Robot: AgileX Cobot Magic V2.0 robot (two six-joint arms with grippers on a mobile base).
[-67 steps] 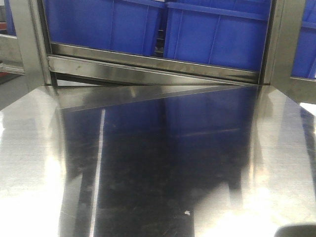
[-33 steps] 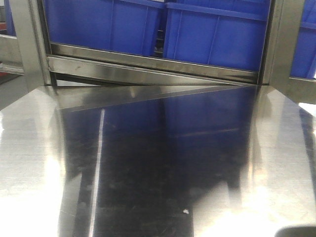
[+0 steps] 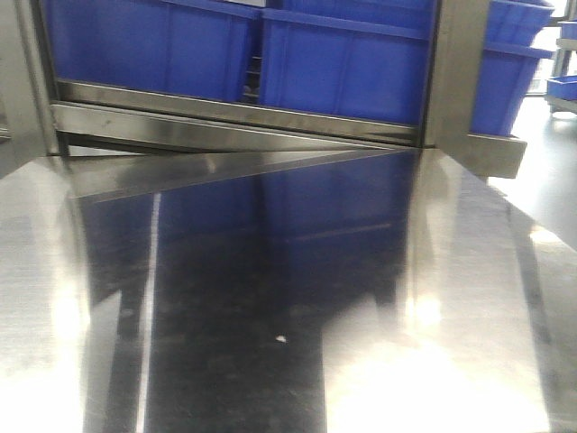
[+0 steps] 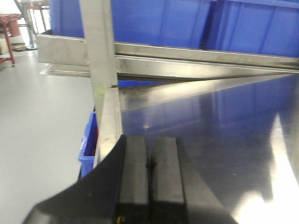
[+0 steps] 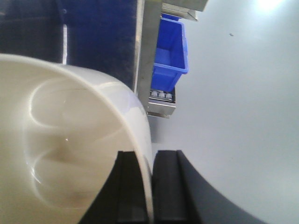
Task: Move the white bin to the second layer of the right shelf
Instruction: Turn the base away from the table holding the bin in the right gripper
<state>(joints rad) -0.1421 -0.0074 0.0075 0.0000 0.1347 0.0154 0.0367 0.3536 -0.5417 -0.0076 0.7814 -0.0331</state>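
White bin (image 5: pixel 70 154), plain-walled, sits pinched in right gripper (image 5: pixel 147 161).

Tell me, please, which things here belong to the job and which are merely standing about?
Job:
white bin
right hand, shut on its rim

Standing about:
blue crates
steel table
left hand, shut and empty

The front-facing camera sits low and looks across the steel tabletop (image 3: pixel 270 271) to the blue crates (image 3: pixel 343 72) on the rack. The left wrist camera faces the same tabletop and crates from the table's left edge, over the left gripper (image 4: pixel 150 140). The right wrist camera points down, close against the white bin (image 5: pixel 70 154), toward the floor (image 5: pixel 243 116).
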